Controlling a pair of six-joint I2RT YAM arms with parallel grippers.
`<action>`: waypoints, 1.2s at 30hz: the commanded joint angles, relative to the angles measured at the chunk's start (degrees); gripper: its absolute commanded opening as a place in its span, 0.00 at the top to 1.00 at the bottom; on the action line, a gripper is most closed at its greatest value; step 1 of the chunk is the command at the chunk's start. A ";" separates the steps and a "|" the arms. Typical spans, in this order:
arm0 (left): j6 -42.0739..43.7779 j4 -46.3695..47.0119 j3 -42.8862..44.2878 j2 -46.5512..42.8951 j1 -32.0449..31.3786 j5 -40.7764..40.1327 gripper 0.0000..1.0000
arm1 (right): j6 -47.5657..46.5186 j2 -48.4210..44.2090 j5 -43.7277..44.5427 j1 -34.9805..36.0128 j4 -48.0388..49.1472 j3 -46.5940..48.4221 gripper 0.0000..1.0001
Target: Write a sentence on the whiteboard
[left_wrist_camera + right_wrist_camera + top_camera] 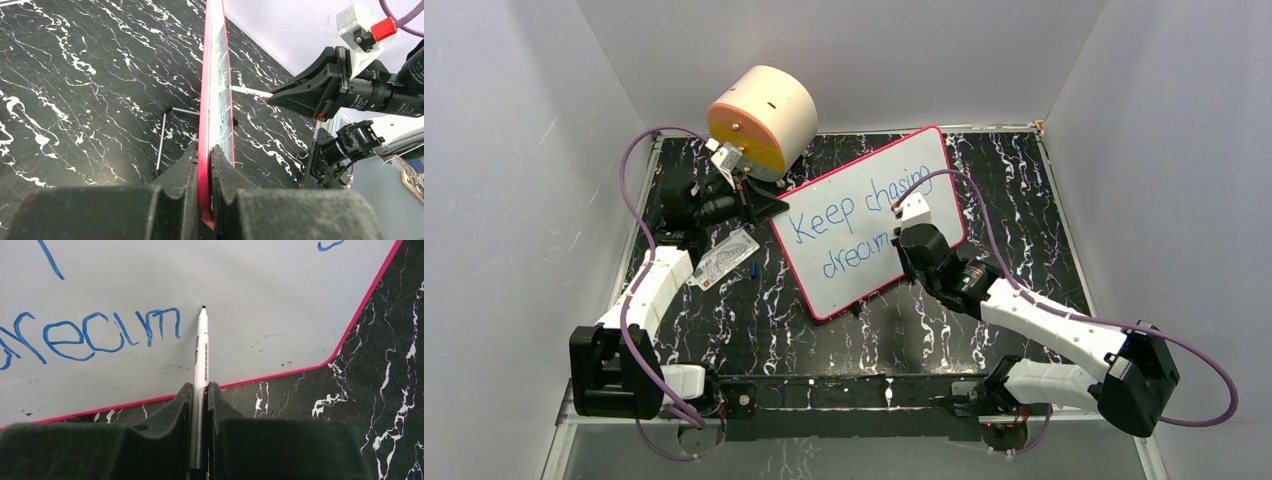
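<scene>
right gripper point(200, 390), clamped on the marker point(202, 342), holds its tip at the whiteboard point(856, 292) just after "dream" in the sentence point(107, 330), left gripper point(204, 152) pinching the board's edge; next stroke likely needs the closing "s".

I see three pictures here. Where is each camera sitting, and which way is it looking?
Top external: above and behind the robot, looking down at the whiteboard; left arm and right arm both show.
Left wrist: on the left arm, looking along the board's edge; the left gripper clamps it.
Right wrist: on the right arm, facing the board's front; the right gripper holds a marker.
Shared: the left wrist view also shows the marker and right gripper.
</scene>
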 commanded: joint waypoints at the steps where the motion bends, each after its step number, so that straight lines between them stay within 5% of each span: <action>1: 5.79 -4.51 -1.06 0.97 -1.64 -0.54 1.00 | -1.08 -0.36 -1.91 -0.40 5.00 2.82 1.00; 36: 5.93 -4.59 -1.06 0.83 -1.64 -0.96 1.00 | 0.52 -1.63 -5.86 -0.49 -1.72 0.19 1.00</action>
